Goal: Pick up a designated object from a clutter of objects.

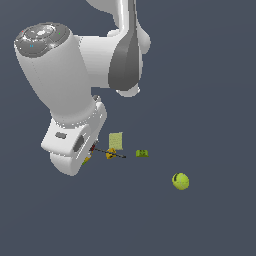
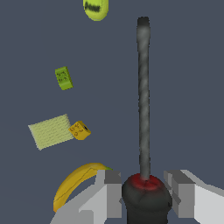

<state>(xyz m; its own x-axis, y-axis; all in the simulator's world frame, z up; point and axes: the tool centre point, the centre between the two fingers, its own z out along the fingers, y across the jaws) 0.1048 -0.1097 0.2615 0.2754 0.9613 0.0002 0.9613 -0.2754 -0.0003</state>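
Note:
The screwdriver (image 2: pixel 143 96) has a red-and-black handle and a thin dark shaft. My gripper (image 2: pixel 144 194) is shut on the handle, with one finger pressed against each side. In the exterior view the shaft of the screwdriver (image 1: pixel 118 154) sticks out from under the white hand toward that view's right, and the fingers are hidden behind the hand. The yellow banana (image 2: pixel 76 181) curves just beside and partly under one finger. I cannot tell whether the screwdriver is off the ground.
A pale green flat sponge (image 2: pixel 50 131) (image 1: pixel 116 139) lies with a tiny yellow block (image 2: pixel 79 130) (image 1: pixel 111 152) against it. Farther off are a tiny green block (image 2: pixel 64 78) (image 1: pixel 142 153) and a yellow-green tennis ball (image 2: pixel 96 8) (image 1: pixel 180 181).

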